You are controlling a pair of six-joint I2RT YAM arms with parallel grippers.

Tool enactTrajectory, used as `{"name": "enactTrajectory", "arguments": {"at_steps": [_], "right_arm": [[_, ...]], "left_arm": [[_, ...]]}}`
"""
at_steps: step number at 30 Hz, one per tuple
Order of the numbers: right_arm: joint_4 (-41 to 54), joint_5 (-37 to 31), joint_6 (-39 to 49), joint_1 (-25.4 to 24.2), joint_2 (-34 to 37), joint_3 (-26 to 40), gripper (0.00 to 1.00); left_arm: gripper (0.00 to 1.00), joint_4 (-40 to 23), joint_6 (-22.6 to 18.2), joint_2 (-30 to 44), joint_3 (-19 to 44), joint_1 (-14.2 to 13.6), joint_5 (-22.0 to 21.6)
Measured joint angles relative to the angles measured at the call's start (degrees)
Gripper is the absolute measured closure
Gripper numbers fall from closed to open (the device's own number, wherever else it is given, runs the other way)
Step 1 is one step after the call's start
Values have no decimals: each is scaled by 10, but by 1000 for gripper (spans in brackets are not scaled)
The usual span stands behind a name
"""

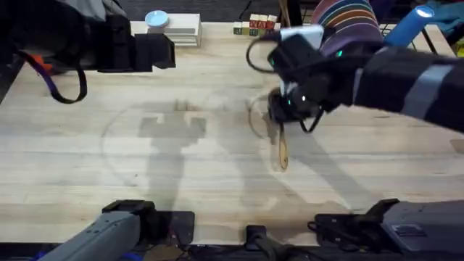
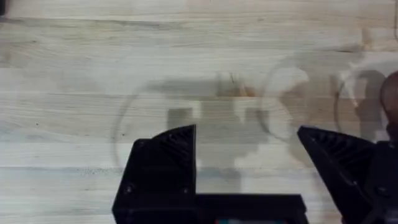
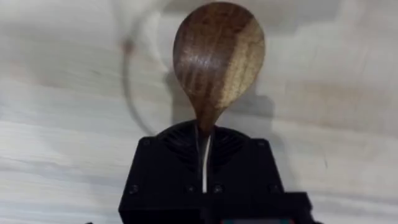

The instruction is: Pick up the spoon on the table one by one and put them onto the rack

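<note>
Wood on wood, black matt fingers

The spoon [image 3: 217, 59] is brown wood with streaked grain, dark on one side of the bowl and paler on the other, with a slight sheen; the table [image 1: 181, 188] is pale plank wood (fine grain, matt, faint ring-shaped shadows); the right gripper [image 3: 204, 163], closed on the spoon's neck, looks like matt black plastic with ribbed faces

Spoon [image 3: 217, 59] — brown wood, round darker bowl with paler streak on one side, slim neck pinched in right end effector [image 3: 204, 155]. In overhead view handle [image 1: 282, 150] points toward near edge, over pale plank counter [image 1: 181, 181]. Rack [image 1: 348, 22] at far edge — striped plates upright.
</note>
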State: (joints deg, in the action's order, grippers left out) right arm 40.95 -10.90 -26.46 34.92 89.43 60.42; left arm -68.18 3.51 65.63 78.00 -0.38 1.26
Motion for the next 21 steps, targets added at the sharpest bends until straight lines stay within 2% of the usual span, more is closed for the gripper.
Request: {"name": "enactTrajectory", "arguments": {"at_steps": [12,13,15,21], "right_arm": [[-3,0,52,0,-30,146,969],[-10,-8,66,0,-34,175,969],[-21,-24,73,0,-35,189,969],[-76,-96,106,0,-47,204,969]], "left_arm": [[7,0,0,0,0,0,0],[7,0,0,0,0,0,0],[7,0,0,0,0,0,0],[7,0,0,0,0,0,0]]}}
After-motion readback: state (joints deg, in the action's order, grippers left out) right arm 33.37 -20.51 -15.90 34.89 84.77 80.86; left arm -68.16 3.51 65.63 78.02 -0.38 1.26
